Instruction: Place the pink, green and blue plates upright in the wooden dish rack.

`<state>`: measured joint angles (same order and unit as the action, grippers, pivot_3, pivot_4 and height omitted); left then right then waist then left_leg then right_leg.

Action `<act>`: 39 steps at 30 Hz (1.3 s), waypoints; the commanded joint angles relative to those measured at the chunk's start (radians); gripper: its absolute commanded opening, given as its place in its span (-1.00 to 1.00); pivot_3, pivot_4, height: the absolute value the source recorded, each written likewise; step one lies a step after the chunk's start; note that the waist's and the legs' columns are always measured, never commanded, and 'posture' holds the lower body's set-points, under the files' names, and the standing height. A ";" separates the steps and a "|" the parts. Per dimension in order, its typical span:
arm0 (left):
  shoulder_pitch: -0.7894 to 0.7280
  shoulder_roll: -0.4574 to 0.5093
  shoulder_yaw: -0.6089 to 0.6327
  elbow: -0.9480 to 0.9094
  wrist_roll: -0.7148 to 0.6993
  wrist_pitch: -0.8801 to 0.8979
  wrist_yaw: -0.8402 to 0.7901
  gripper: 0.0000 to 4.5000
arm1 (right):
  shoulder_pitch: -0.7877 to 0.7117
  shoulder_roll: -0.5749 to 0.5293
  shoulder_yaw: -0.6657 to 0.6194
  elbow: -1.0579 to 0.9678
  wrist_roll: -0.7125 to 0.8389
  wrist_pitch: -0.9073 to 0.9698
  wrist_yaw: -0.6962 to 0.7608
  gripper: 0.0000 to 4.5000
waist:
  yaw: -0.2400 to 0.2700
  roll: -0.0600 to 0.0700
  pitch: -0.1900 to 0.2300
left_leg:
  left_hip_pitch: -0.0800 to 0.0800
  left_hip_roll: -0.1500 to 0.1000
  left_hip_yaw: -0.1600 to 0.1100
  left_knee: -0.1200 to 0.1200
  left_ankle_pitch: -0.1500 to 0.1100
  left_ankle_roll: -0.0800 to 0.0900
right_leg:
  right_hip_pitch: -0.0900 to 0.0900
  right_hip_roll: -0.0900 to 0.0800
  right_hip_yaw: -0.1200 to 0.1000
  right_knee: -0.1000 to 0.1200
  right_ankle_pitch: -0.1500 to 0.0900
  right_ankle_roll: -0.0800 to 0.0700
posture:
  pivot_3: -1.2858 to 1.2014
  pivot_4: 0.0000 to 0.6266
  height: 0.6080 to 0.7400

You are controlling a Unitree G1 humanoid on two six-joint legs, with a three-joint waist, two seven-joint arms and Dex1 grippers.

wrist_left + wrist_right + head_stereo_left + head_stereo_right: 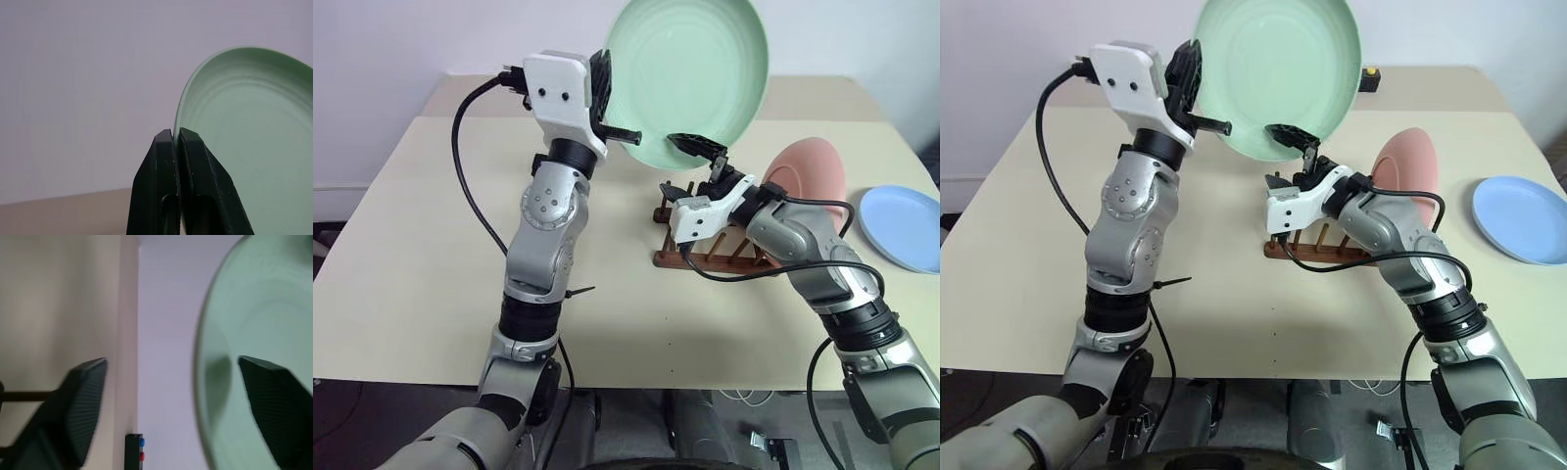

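**Green plate held aloft over the rack**

A beige worktop (pixel 431 245) stands against a plain pale wall, with a small black box (pixel 1368 78) at its far edge. The left end effector (pixel 607 110) is clenched on the rim of the green plate (pixel 690 69), holding it on edge above the worktop, its hollow face toward the camera. The right end effector (pixel 690 162) has its fingers spread wide astride that plate's lower rim. The pink plate (pixel 808 176) stands upright in the rack (pixel 705 257). The blue plate (pixel 901 227) lies flat well to the right.
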<state>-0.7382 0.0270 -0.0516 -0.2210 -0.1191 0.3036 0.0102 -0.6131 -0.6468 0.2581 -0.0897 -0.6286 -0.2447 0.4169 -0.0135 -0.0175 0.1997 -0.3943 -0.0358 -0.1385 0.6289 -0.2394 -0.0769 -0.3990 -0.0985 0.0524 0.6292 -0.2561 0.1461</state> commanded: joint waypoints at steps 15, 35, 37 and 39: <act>0.003 -0.057 0.084 -0.060 -0.073 0.020 -0.006 0.53 | -0.017 0.017 -0.023 -0.041 -0.017 -0.011 -0.014 -1.00 | 0.000 0.000 0.000 | 0.000 0.000 0.000 0.000 0.000 0.000 | 0.001 0.000 0.000 0.000 0.000 0.000 | 0.03 -0.52 1.00; 0.009 0.227 0.328 0.180 -0.043 -0.192 -0.001 0.99 | -0.023 0.138 -0.271 -0.292 0.737 0.336 0.204 -1.00 | 0.000 0.000 0.000 | 0.001 0.000 -0.001 0.000 0.000 0.000 | 0.001 0.000 0.000 0.000 0.000 0.000 | 0.03 -0.52 1.00; 0.062 0.252 0.290 0.213 -0.040 -0.190 -0.069 0.99 | 0.003 0.154 -0.325 -0.370 0.889 0.466 0.199 -1.00 | 0.000 0.000 0.000 | 0.001 0.000 -0.001 0.000 0.000 0.000 | 0.001 0.000 0.000 0.000 0.000 0.000 | 0.03 -0.52 1.00; 0.117 0.257 0.248 0.227 -0.044 -0.186 -0.134 0.99 | 0.051 0.153 -0.378 -0.445 1.030 0.589 0.189 -1.00 | 0.002 0.000 0.000 | 0.001 0.000 -0.001 0.000 0.000 0.000 | 0.001 0.000 0.000 0.000 0.000 0.000 | 0.03 -0.52 1.00</act>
<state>-0.6380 0.2766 0.2378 0.0197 -0.1643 0.1290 -0.0671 -0.5861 -0.4933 -0.0540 -0.4470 0.2709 0.2532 0.6146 -0.0113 -0.0174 0.1996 -0.3940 -0.0360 -0.1398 0.6292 -0.2395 -0.0766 -0.3978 -0.0985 0.0521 0.6295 -0.2561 0.1460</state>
